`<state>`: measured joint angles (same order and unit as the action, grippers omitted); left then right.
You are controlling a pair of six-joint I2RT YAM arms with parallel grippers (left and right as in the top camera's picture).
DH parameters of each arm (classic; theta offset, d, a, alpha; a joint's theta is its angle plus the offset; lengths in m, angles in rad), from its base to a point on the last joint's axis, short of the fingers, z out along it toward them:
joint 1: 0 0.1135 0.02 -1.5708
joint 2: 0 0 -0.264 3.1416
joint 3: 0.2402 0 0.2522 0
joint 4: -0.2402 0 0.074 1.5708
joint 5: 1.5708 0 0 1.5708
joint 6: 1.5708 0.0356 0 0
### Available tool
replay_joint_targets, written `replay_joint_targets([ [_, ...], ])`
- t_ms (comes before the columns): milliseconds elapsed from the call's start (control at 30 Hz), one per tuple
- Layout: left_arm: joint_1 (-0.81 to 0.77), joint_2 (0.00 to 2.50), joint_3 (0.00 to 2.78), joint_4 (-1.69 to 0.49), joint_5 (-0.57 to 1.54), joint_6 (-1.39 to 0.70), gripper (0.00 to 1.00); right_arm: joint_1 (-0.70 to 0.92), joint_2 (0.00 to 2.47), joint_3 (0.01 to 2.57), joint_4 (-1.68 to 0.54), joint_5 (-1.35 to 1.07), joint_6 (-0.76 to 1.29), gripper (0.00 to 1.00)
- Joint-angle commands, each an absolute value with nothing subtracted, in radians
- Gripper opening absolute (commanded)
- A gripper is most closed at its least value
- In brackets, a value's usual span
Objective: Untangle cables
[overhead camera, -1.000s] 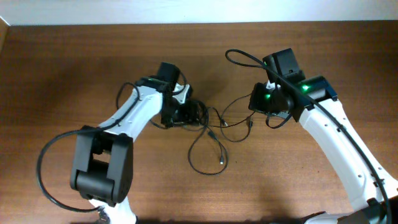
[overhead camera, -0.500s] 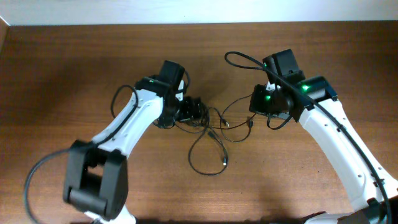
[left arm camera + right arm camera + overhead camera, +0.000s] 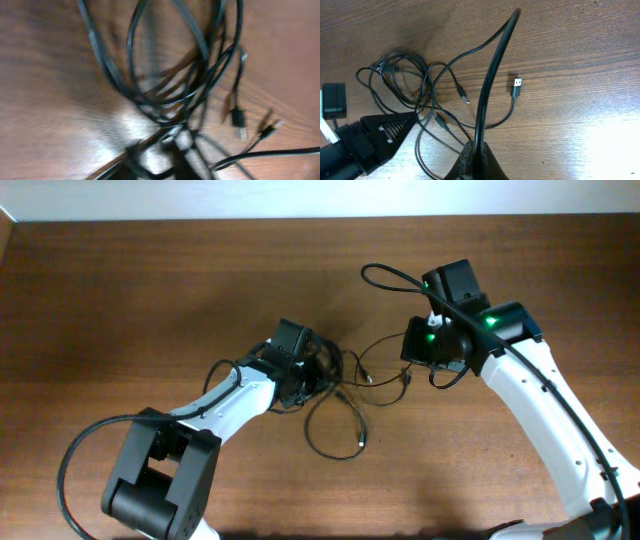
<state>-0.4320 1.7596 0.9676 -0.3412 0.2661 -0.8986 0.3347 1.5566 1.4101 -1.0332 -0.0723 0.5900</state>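
Brown wood-grain tabletop [image 3: 120, 290] fills every view, and my thin black cables [image 3: 426, 82] lie knotted in loops near its middle. Seen from overhead, my left gripper [image 3: 308, 380] sits on the tangle's left edge and hides part of it. My left wrist view is smeared by blur. The fingers are only a dark blot at the lower edge below the tangle, so I cannot tell whether they are parted or pinched. To the right of the tangle, my right gripper [image 3: 476, 150] is clamped on a raised black cord [image 3: 490, 75] that climbs away from the wood, and the frame edge cuts the fingers off. A flat silvery plug [image 3: 516, 87] lies just right of the tangle, joined to it by its own cord. Which loop belongs to which cord I cannot make out.
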Motion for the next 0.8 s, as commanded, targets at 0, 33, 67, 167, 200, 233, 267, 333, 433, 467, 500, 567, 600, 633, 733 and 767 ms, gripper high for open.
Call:
replay_joint_targets([
  [0, -0.414, 1.694, 0.974, -0.289, 0.363, -0.925, 0.00, 0.340, 1.544, 1.421, -1.033, -0.073, 0.575, 0.04],
  [33, -0.397, 1.650, 0.978, -0.288, 0.368, -0.922, 0.00, 0.340, 1.544, 1.421, -1.034, -0.070, 0.571, 0.04],
  [67, -0.385, 1.618, 0.978, -0.288, 0.367, -0.919, 0.00, 0.340, 1.544, 1.421, -1.034, -0.067, 0.571, 0.04],
  [167, -0.331, 1.512, 0.978, -0.291, 0.288, -0.873, 0.00, 0.340, 1.544, 1.421, -1.044, -0.067, 0.534, 0.04],
  [200, -0.307, 1.495, 0.978, -0.302, 0.230, -0.868, 0.00, 0.340, 1.542, 1.422, -1.068, -0.067, 0.522, 0.04],
  [233, -0.274, 1.492, 0.978, -0.330, 0.162, -0.869, 0.00, 0.339, 1.536, 1.422, -1.082, -0.067, 0.511, 0.04],
  [267, -0.229, 1.496, 0.978, -0.380, 0.087, -0.869, 0.00, 0.339, 1.519, 1.426, -1.092, -0.067, 0.504, 0.04],
  [333, -0.152, 1.512, 0.978, -0.440, -0.017, -0.869, 0.00, 0.339, 1.469, 1.463, -1.119, -0.068, 0.504, 0.04],
  [433, -0.054, 1.545, 0.975, -0.452, -0.031, -0.866, 0.00, 0.339, 1.351, 1.557, -1.120, -0.066, 0.503, 0.04],
  [467, -0.020, 1.555, 0.975, -0.457, -0.009, -0.866, 0.00, 0.339, 1.314, 1.591, -1.112, -0.065, 0.481, 0.04],
  [500, 0.001, 1.562, 0.975, -0.460, 0.021, -0.866, 0.00, 0.339, 1.270, 1.637, -1.100, -0.065, 0.444, 0.04],
  [567, 0.012, 1.571, 0.975, -0.462, 0.022, -0.866, 0.00, 0.339, 1.210, 1.697, -1.098, -0.043, 0.441, 0.04],
  [600, 0.012, 1.575, 0.975, -0.462, 0.022, -0.866, 0.00, 0.339, 1.179, 1.717, -1.093, -0.031, 0.440, 0.04],
  [633, 0.012, 1.578, 0.975, -0.462, 0.022, -0.866, 0.00, 0.339, 1.136, 1.734, -1.077, -0.016, 0.439, 0.04],
  [733, 0.012, 1.592, 0.975, -0.463, 0.021, -0.866, 0.00, 0.339, 1.023, 1.736, -1.013, 0.065, 0.415, 0.04],
  [767, 0.012, 1.596, 0.975, -0.462, 0.021, -0.866, 0.00, 0.339, 1.000, 1.736, -1.010, 0.112, 0.416, 0.04],
])
